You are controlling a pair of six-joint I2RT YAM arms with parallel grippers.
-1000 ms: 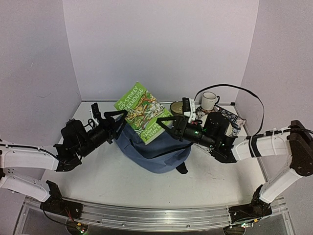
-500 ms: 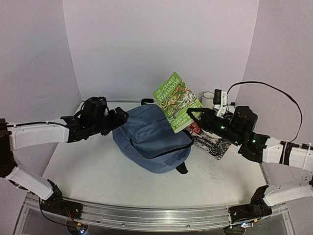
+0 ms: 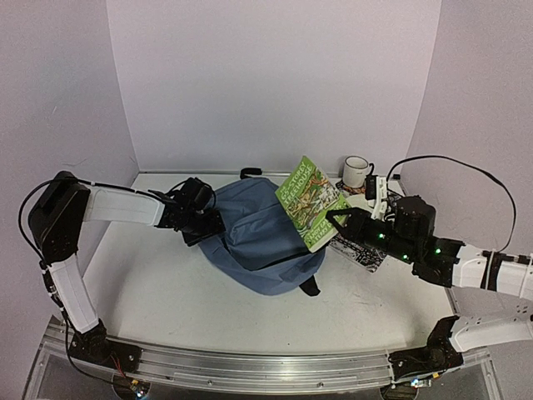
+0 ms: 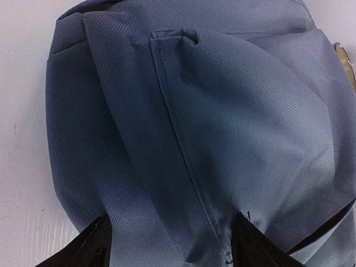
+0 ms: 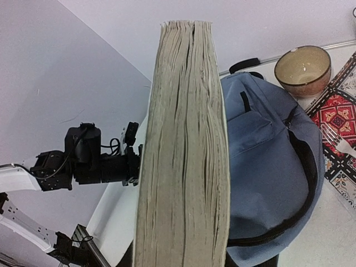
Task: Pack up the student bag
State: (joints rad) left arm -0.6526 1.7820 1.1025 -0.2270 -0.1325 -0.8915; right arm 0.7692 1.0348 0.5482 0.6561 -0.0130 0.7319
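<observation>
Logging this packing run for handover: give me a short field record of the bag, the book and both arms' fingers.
student bag: slate-blue, lying on the table
green book: held in the air near the bag's right side, not inside
right fingers: shut on the book
left fingers: spread open at the bag's left side
nearby: white mug, bowl, fork on patterned mat

Left tool [image 3: 211, 223] gapes, arm extended; right tool [image 3: 335, 219] clamps a book [image 3: 310, 200] aloft.
</observation>
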